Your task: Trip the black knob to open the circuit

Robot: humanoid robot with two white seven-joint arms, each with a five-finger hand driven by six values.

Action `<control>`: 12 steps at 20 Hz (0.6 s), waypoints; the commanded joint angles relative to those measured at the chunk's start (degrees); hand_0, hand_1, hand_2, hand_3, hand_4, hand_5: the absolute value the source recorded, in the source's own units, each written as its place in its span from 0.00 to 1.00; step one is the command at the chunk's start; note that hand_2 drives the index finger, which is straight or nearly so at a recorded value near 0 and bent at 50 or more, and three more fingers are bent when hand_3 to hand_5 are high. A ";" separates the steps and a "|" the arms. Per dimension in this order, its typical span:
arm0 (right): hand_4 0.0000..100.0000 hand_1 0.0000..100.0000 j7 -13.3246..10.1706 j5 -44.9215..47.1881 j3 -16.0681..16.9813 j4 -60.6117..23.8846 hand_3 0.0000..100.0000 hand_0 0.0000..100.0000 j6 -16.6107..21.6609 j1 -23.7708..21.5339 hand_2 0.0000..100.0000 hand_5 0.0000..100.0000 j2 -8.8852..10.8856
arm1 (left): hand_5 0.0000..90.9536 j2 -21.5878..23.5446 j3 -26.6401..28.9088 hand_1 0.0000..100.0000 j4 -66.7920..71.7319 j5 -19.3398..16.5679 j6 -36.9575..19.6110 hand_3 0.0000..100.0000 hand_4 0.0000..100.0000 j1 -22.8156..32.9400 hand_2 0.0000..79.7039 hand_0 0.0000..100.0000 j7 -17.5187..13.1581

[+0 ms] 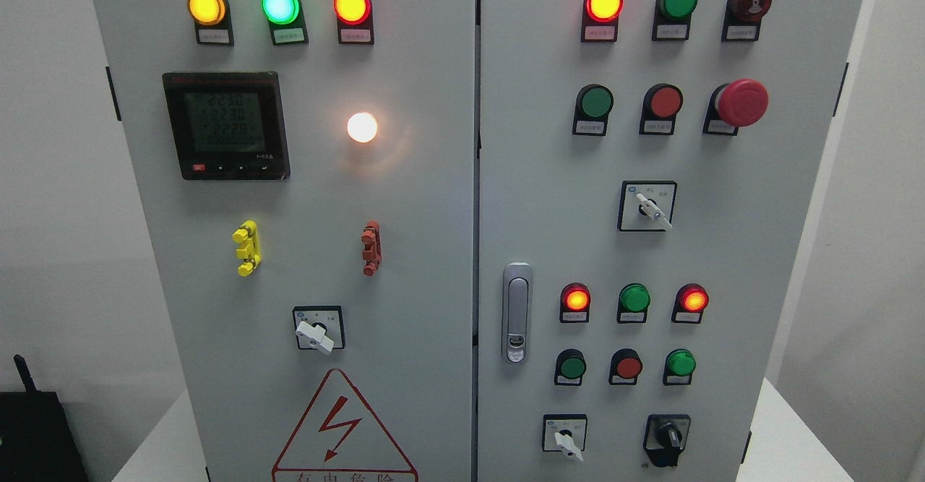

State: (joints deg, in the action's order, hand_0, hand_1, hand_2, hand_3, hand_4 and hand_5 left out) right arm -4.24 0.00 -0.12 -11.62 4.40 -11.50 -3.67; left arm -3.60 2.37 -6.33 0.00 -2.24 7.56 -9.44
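A black rotary knob sits on the grey cabinet's right door, at the lower right corner, with its pointer hanging straight down. It has a black surround plate. To its left is a white-handled selector switch. Neither of my hands nor any arm appears in the head view.
The right door also carries a red mushroom stop button, a door handle, another white selector and rows of lamps and buttons. The left door has a meter, a lit white lamp and a selector.
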 commanded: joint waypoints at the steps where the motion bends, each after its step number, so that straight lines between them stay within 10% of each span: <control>1: 0.00 0.03 0.38 1.23 -0.85 -0.51 0.00 0.00 0.26 -0.01 0.00 0.00 -0.19 | 0.00 0.00 0.00 0.39 0.00 -1.32 -0.04 0.00 0.00 0.00 0.00 0.12 0.04; 12: 0.00 0.02 0.46 1.06 1.16 -8.76 0.00 0.00 2.02 -0.54 0.00 0.00 -0.02 | 0.00 0.00 0.00 0.39 0.00 -1.32 -0.04 0.00 0.00 0.00 0.00 0.12 0.04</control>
State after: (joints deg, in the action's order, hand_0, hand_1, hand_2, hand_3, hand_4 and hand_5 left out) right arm -3.81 0.00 -0.05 -13.62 6.34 -11.65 -3.73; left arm -3.60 2.37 -6.33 0.00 -2.26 7.56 -9.44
